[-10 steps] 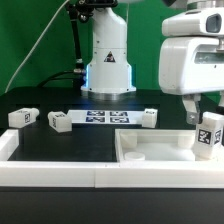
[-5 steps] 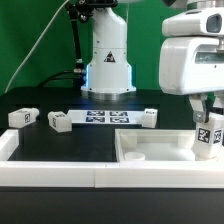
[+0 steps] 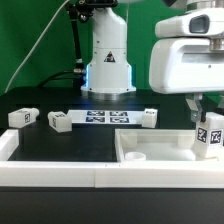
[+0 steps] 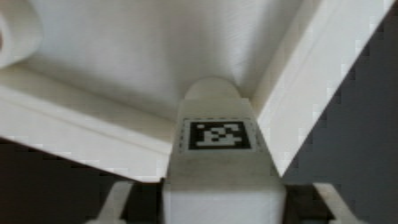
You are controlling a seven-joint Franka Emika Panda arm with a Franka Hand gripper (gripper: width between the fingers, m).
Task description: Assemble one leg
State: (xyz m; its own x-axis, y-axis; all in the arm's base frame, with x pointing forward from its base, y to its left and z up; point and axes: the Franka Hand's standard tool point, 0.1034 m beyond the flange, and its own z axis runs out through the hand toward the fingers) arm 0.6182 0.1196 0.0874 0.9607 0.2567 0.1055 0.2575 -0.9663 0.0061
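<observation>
Gripper (image 3: 206, 118) was clamped on the short white plastic leg (image 3: 211, 138) with its square marker tag. It held the leg upright at the exterior view's right, over a corner of the large white raised-rim panel (image 3: 150, 162), presumably for seating there.

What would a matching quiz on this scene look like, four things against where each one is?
Things:
1 held leg
2 leftmost leg
3 marker board
4 panel

Places:
A lying flat, mid-scene at the back
B in the gripper, over the panel
C front, on the exterior view's right
D far on the exterior view's left

Pairs: 1-B, 2-D, 3-A, 4-C
</observation>
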